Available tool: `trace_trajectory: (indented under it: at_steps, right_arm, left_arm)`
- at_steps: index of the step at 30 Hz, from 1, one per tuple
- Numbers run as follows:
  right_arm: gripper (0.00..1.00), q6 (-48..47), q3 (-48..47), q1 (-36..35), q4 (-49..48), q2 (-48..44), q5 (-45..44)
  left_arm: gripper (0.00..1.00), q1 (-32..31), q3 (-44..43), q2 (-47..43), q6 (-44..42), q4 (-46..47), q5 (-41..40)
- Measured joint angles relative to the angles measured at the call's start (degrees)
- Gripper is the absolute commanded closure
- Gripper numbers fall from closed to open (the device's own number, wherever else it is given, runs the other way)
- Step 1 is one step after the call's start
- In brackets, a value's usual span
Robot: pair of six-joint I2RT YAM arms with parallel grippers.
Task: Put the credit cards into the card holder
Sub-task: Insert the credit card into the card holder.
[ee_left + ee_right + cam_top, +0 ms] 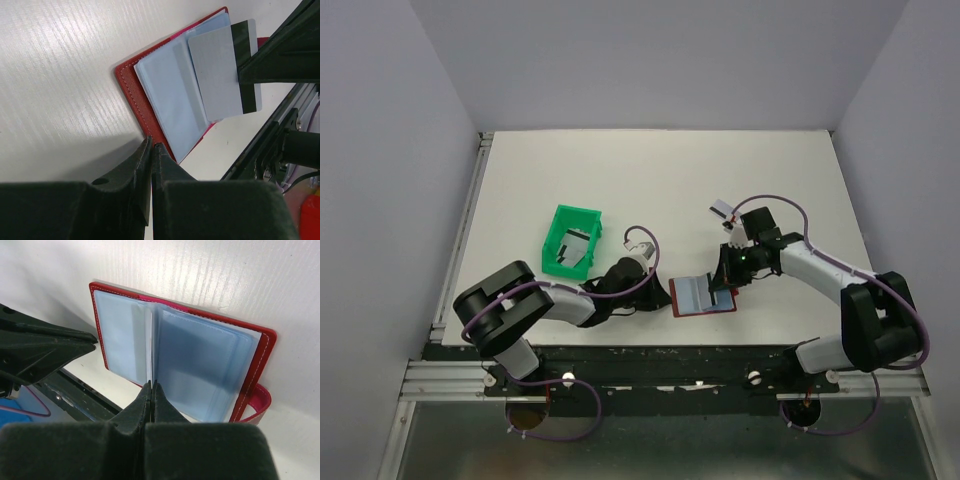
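Observation:
The card holder lies open near the table's front edge, dark red outside and light blue inside. My left gripper is shut on the red edge of its left cover. My right gripper is shut on a credit card. In the right wrist view that card shows edge-on, as a thin pale line over the holder's middle fold. In the left wrist view it is a grey credit card with a dark stripe, lying over the holder's right half. More credit cards lie in the green tray.
A green plastic tray stands left of centre on the white table, behind my left arm. The table's front edge and a dark metal rail run just below the card holder. Grey walls close in the sides and back.

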State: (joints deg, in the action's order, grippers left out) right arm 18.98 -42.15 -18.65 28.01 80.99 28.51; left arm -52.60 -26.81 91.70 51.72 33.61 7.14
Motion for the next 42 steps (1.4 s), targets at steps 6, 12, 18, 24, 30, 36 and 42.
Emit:
trace_trajectory:
  at_steps: [6,12,18,24,30,36,42]
  right_arm:
    - [0.99,0.0,0.0,0.0,-1.1,0.7,1.6]
    - [0.99,0.0,0.0,0.0,-2.1,1.2,3.0]
    - [0.99,0.5,0.0,0.0,-3.0,1.8,3.3]
    - [0.99,1.4,0.0,0.3,-3.0,1.9,3.2]
    - [0.99,2.2,0.4,0.3,-2.8,1.8,2.6]
    - [0.99,3.0,1.3,0.4,-3.2,1.9,2.7]
    - [0.99,3.9,2.0,0.4,-4.3,1.9,3.2]
  left_arm:
    - [0.83,0.0,-0.2,0.5,0.0,0.0,0.0]
    - [0.83,0.2,-0.7,0.9,0.0,0.1,0.2]
    - [0.84,0.2,-0.8,1.2,0.0,0.2,0.3]
    - [0.84,0.2,-0.8,1.3,0.1,0.2,0.5]
    - [0.84,0.2,-0.8,1.4,0.2,0.6,0.5]
    - [0.84,0.2,-0.8,1.8,0.2,1.0,0.8]
    - [0.85,0.2,-0.8,2.0,0.2,1.1,1.1]
